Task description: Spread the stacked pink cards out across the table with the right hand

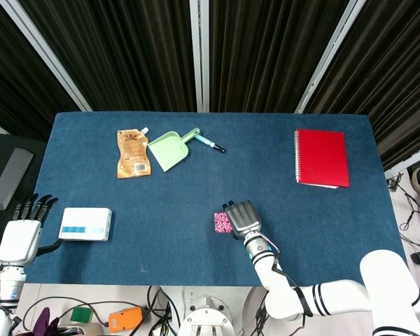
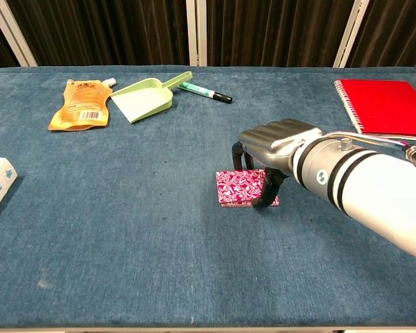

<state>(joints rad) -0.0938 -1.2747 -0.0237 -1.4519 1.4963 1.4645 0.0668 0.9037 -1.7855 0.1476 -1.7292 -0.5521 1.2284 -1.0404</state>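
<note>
right hand [image 2: 277,142]: fingers clasping the pink cards [image 2: 241,188] from above
pink cards: stacked, under its fingertips
left hand [image 1: 21,236]: released, fingers apart

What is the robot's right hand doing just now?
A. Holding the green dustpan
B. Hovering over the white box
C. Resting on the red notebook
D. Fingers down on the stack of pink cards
D. In the chest view the right hand arches over the stack of pink cards with its fingers reaching down onto it, near the middle of the table.
</note>
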